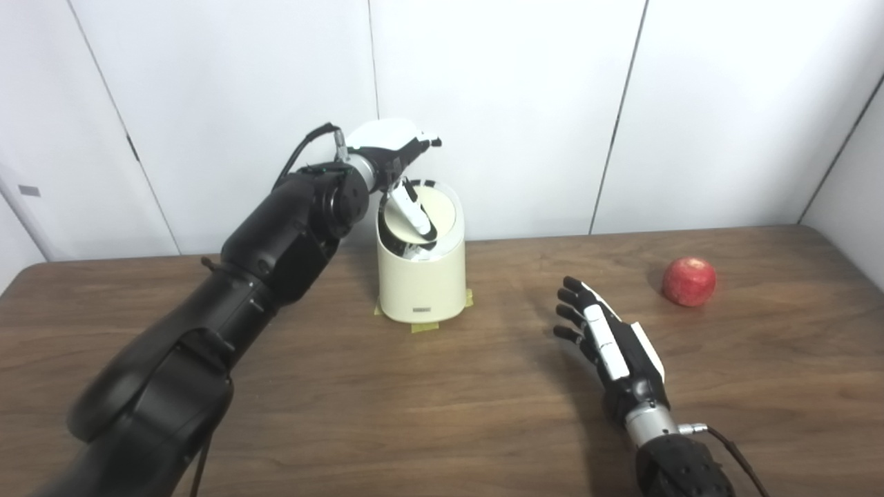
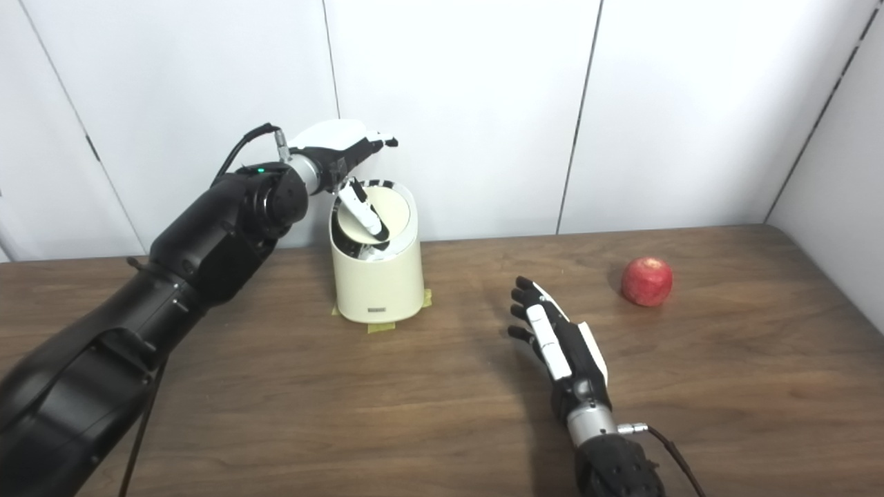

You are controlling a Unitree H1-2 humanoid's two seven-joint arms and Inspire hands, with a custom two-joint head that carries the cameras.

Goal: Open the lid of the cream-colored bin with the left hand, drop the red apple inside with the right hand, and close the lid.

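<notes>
Left hand [image 1: 394, 148] is up at the cream-colored bin [image 1: 421, 276], white-shelled back of the hand hovering above the rim, and one digit reaches down onto the lid [image 1: 435, 210]. That lid is a smooth round disc, tilted steeply inside the opening, with a dark gap showing at its lower edge. One finger presses against the disc rather than wraps it; the rest point out past the bin toward the wall, spread loosely. Whether the lid is pinned or merely touched is hard to call from this angle.

The bin itself is a glossy, rounded cylinder, slightly tapered, with a small label low on its front. It stands toward the back of the wood-grain tabletop [image 1: 345, 414], and yellowish tape tabs [image 1: 423, 327] peek out at its base.

Over to the right hand [image 2: 556, 345]: it sits low over the bare wood, palm turned inward, black fingers with white plates held straight and apart, holding nothing.

The red apple [image 2: 647, 281] sits on the tabletop well apart from the bin, off to the right, and beyond the right hand's fingertips. Round, matte, speckled skin, a soft shadow on its left side. White panelled walls [image 1: 518, 103] close off the back.
</notes>
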